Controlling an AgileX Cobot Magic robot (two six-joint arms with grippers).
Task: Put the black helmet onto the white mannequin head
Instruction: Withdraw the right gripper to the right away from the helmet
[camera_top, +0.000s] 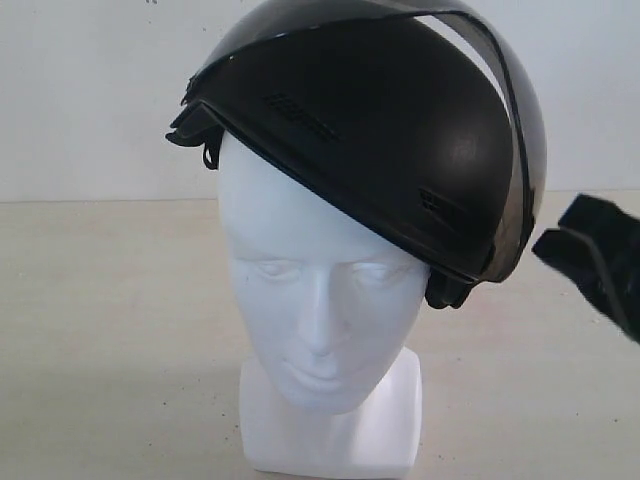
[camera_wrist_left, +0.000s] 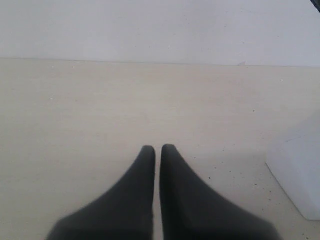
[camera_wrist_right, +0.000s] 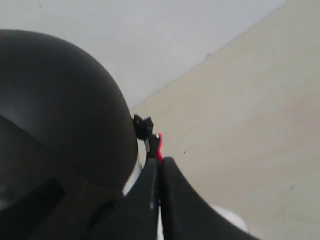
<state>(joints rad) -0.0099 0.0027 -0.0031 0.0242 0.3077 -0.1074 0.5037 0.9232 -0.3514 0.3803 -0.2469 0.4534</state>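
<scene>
Head (camera_top: 320, 300) wears helmet (camera_top: 380, 130) askew, rim dipping on exterior-view right, so it may slide off if R gripper (camera_wrist_right: 160, 161), jaws pressed together just beside shell, clips it; L gripper (camera_wrist_left: 158, 148) likewise closed, empty, over table (camera_wrist_left: 100, 110).

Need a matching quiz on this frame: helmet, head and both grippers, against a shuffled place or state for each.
Things
1. helmet
2. head
3. left gripper
4. right gripper

Place or state
A. jaws shut, over the table, no helmet in its view
B. white, upright on the table
C. black, sitting tilted on the head
D. jaws shut, close beside the helmet's shell

Pairs: 1-C, 2-B, 3-A, 4-D
</scene>
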